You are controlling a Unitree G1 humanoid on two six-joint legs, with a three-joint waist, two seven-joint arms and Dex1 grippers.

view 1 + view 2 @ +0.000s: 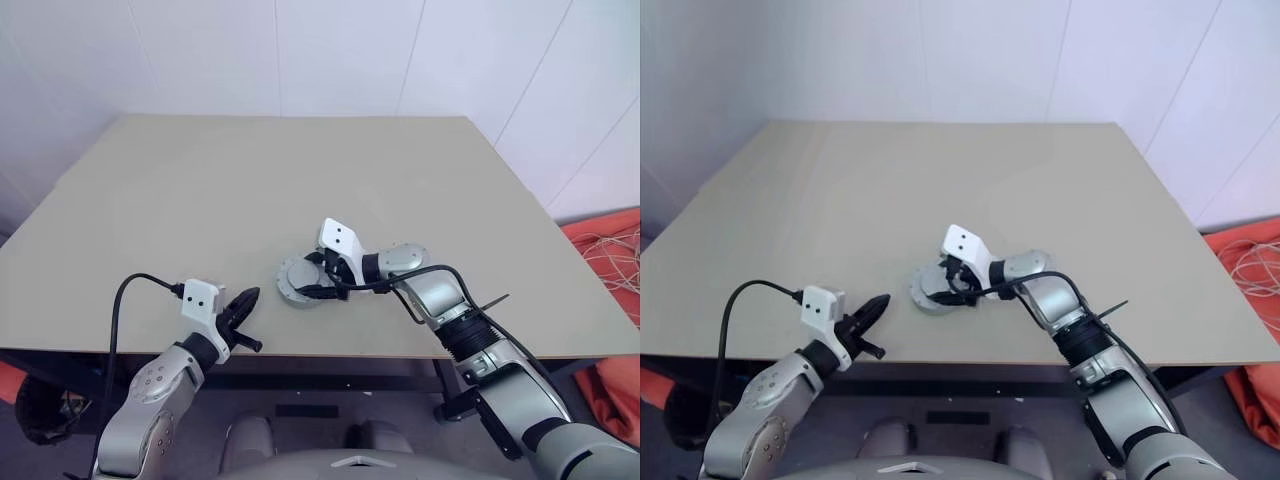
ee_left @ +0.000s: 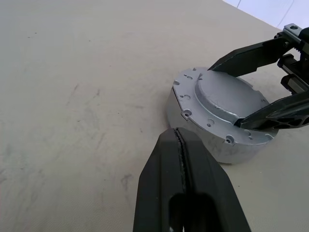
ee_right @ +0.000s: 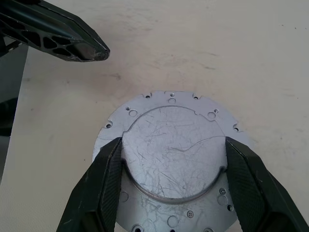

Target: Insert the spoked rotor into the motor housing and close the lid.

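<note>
the motor housing (image 2: 219,123) sits on the table (image 1: 300,190) near my front edge, a short round metal cup with its flat face up. the lid (image 3: 174,157) lies on top of it, showing a smooth, scratched raised round centre above a wider flange with small screw holes around it. no windings and no spoked rotor are on show, so i judge the rotor to be shut inside already, with the closing step near its end or being checked.

my right gripper (image 3: 174,164) reaches in from the right and angles down. its two black fingers (image 3: 96,188) stand wide, one on each side of the raised centre, close against its edge. they look placed to seat or turn the lid square on the cup; i cannot tell whether they are pressing it or only bracketing it.

the assembly's axis points straight up from the table. being round, it has no long axis across the surface; it is wider than it is tall, so it rests stably on its base. a small notch breaks the step of the raised centre.

my left gripper (image 1: 243,303) hangs just beside the housing on its left, apart from it, fingers clenched together on nothing, tip aimed toward the cup, likely standing by to steady it.
</note>
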